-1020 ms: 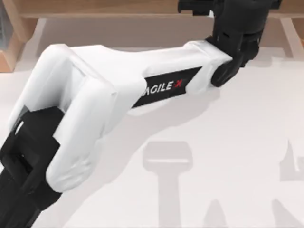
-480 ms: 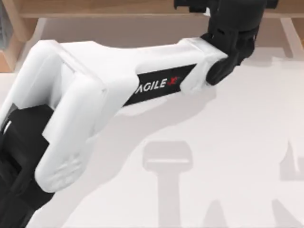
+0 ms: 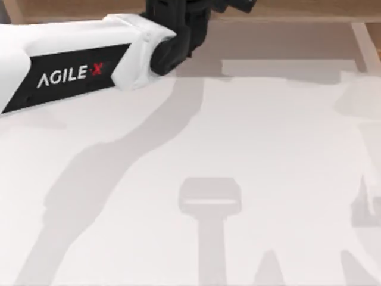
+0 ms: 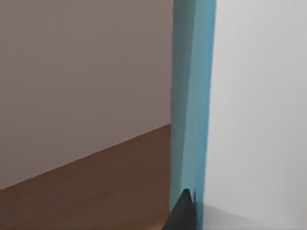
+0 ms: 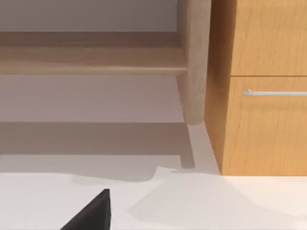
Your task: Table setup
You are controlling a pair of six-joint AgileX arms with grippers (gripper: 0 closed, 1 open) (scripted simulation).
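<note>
My left arm's white link marked AGILE X (image 3: 71,71) lies across the top left of the top view. Its black wrist (image 3: 175,33) reaches to the table's far edge, and the left gripper (image 3: 229,6) is cut off by the view's upper border. In the left wrist view a dark tip of that gripper (image 4: 182,213) sits against a tall teal upright edge (image 4: 192,96) beside a white surface (image 4: 259,105). A black tip of my right gripper (image 5: 91,213) hangs above the white tabletop (image 5: 201,206) in the right wrist view. No tableware is in view.
The white table (image 3: 250,149) carries only shadows. A wooden rail (image 3: 286,9) runs along its far side. The right wrist view holds a wooden leg (image 5: 194,62) and a cabinet with a drawer handle (image 5: 276,92). A brown wooden surface lies to the left of the teal edge.
My left arm has swung towards the top view's left and far side. Its bulky white elbow has left the view, and the black wrist moved from the upper right to the upper middle.
</note>
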